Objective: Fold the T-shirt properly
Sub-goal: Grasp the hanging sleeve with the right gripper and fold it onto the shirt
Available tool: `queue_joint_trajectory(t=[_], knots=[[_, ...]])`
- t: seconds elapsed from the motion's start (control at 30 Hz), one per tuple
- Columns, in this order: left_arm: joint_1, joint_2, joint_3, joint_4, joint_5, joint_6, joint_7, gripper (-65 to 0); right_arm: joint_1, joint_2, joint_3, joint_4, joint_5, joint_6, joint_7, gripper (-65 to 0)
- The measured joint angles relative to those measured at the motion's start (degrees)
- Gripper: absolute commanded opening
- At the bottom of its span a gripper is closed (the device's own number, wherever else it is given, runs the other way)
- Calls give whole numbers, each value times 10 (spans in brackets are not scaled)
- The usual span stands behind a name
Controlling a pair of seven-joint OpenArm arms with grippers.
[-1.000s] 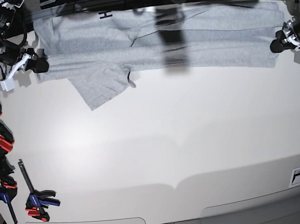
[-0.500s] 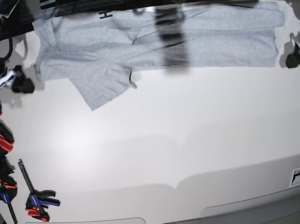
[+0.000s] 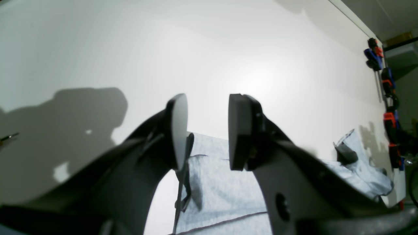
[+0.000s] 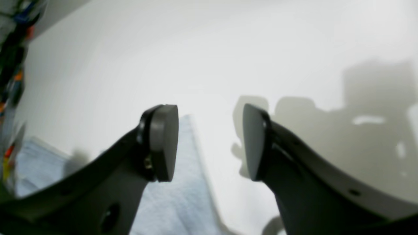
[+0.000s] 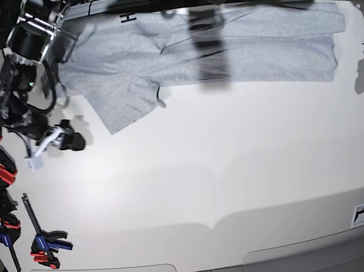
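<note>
Risk at this stage centres on the loose sleeve [image 5: 124, 104] that juts out from the T-shirt [image 5: 226, 50] toward the open tabletop [image 5: 197, 172]. The T-shirt lies as a long band across the far edge of the tabletop, folded lengthwise, with part of its black lettering showing at the far edge. Any further fold made over the unfolded sleeve is likely to trap it crooked and leave a lump in the finished stack. A second hazard is a shallow pinch: a gripper that takes only the top layer of the band would peel the layers apart rather than carry them together. A third is dragging, since the cloth sits close to the far edge and a pull toward the robot could slide it off.

Right arm: seen on the left of the base view, bent down over the tabletop near the collar end. The right gripper [image 5: 69, 140] moves well above the tabletop, beside the sleeve but apart from it. In the right wrist view its jaws stand wide apart with nothing between them; grey cloth lies below and to one side.

Left arm: almost wholly outside the base view at its right edge. In the left wrist view the left gripper [image 3: 205, 130] has its jaws parted and empty, poised above the hem end of the cloth.
</note>
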State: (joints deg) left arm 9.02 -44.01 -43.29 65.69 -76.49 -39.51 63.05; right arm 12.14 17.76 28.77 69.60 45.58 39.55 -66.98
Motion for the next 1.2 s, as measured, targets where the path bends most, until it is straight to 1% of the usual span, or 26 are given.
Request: queue_joint_trajectory(t=[0.1, 0.2, 0.23, 0.33, 0.4, 0.43, 0.47, 0.5, 0.53, 0.57, 0.63, 0.7, 0.77, 0.83, 0.87, 0.9, 0.97, 1.03, 1.13, 1.2], knots=[[0, 0, 0, 0, 0, 0, 0, -458, 19, -9, -46, -60, 0, 0, 2, -348], [0, 0, 0, 0, 0, 0, 0, -458, 22, -18, -74, -99, -7, 0, 0, -348], [0, 0, 0, 0, 2, 0, 0, -458, 20, -20, -79, -103, -6, 0, 3, -348], [0, 0, 0, 0, 4, 0, 0, -458, 28, -32, -82, -102, -38, 0, 1, -349], [0, 0, 0, 0, 4, 0, 0, -458, 30, -41, -82, -101, -49, 0, -1, -362], [0, 0, 0, 0, 4, 0, 0, -458, 29, -46, -82, -100, -51, 0, -1, -391], [0, 0, 0, 0, 4, 0, 0, -458, 30, -50, -82, -100, -54, 1, -4, -445], [0, 0, 0, 0, 4, 0, 0, -458, 30, -54, -82, -100, -61, 1, -9, -525], [0, 0, 0, 0, 4, 0, 0, -458, 29, -57, -82, -100, -66, 1, -14, -620], [0, 0, 0, 0, 4, 0, 0, -458, 28, -61, -82, -100, -68, 1, -17, -650], [0, 0, 0, 0, 4, 0, 0, -458, 25, -63, -84, -100, -59, 1, -19, -650], [0, 0, 0, 0, 4, 0, 0, -458, 23, -64, -76, -86, -44, 1, -51, -650], [0, 0, 0, 0, 4, 0, 0, -458, 16, -64, -64, -52, 6, 1, -86, -650], [0, 0, 0, 0, 4, 0, 0, -458, 13, -64, -53, 0, 51, 1, -140, -650], [1, 0, 0, 0, 4, 0, 0, -458, 7, -67, -48, 31, 72, 1, -143, -650], [0, 0, 0, 0, 4, 0, 0, -458, -2, -72, -41, 66, 89, 1, -133, -650], [0, 0, 0, 0, 4, 0, 0, -458, -29, -85, -35, 136, 92, 1, -130, -650], [1, 0, 0, 0, 4, 0, 0, -458, -73, -105, -34, 194, 87, 1, -133, -650], [2, 1, 0, 0, 4, 0, 0, -458, -160, -146, -34, 274, 84, 1, -145, -650], [2, 0, 0, 0, 4, 0, 0, -458, -208, -171, -34, 320, 99, 1, -144, -650]])
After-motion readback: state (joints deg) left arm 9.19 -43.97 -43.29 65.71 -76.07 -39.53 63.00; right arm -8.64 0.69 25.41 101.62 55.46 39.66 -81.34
